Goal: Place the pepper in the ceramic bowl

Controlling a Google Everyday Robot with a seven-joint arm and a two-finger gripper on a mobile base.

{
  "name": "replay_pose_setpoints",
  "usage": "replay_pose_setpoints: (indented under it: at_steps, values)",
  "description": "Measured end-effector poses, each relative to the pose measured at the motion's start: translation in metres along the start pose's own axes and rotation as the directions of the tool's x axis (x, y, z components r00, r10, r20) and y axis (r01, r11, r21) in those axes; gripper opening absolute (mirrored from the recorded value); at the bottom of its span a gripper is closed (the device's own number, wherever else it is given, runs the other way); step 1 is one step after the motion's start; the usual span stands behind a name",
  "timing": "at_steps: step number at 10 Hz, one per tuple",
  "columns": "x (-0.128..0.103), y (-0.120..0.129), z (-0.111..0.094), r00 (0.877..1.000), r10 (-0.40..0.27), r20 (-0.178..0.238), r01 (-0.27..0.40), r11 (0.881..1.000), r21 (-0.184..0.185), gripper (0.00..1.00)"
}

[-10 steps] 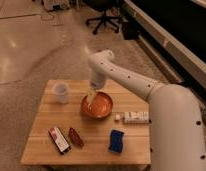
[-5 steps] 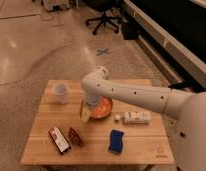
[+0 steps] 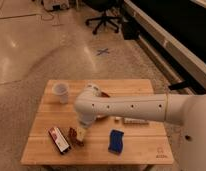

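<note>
The pepper [image 3: 74, 136] is small, dark red and elongated, and lies on the wooden table [image 3: 141, 152] near the front left. My gripper [image 3: 82, 133] hangs at the end of the white arm, right over the pepper's right side. The ceramic bowl [image 3: 104, 93] is orange-red and sits at the middle of the table. It is mostly hidden behind my arm, and only a bit of its rim shows.
A white translucent cup [image 3: 61, 92] stands at the back left. A flat red-and-white packet [image 3: 58, 139] lies just left of the pepper. A blue block [image 3: 116, 141] lies front centre, and a long white item [image 3: 134, 120] lies to its upper right. An office chair [image 3: 103, 17] stands on the floor beyond.
My arm has swung from over the bowl toward the front left, and the gripper has come over the pepper, still well above it. The arm now covers most of the bowl.
</note>
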Motion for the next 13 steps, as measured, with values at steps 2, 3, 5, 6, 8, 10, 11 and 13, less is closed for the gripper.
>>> replay_pose_setpoints:
  at_steps: [2,3,5,6,8,10,11,13]
  values:
    - [-0.005,0.013,0.021,0.999,-0.037,-0.016,0.037,0.999,-0.003,0.80]
    - [-0.008,0.019,0.031,0.998,-0.055,-0.024,0.055,0.998,-0.008,0.80]
    - [-0.010,0.026,0.048,0.997,-0.072,-0.035,0.071,0.997,-0.022,0.80]
    - [-0.010,0.026,0.053,0.997,-0.073,-0.037,0.072,0.997,-0.025,0.80]
    - [-0.011,0.026,0.060,0.996,-0.081,-0.043,0.079,0.997,-0.025,0.73]
    - [-0.013,0.026,0.064,0.995,-0.089,-0.046,0.089,0.996,-0.022,0.52]
    - [-0.013,0.025,0.065,0.995,-0.090,-0.047,0.089,0.996,-0.020,0.44]
    - [-0.011,0.022,0.066,0.994,-0.087,-0.060,0.086,0.996,-0.007,0.22]
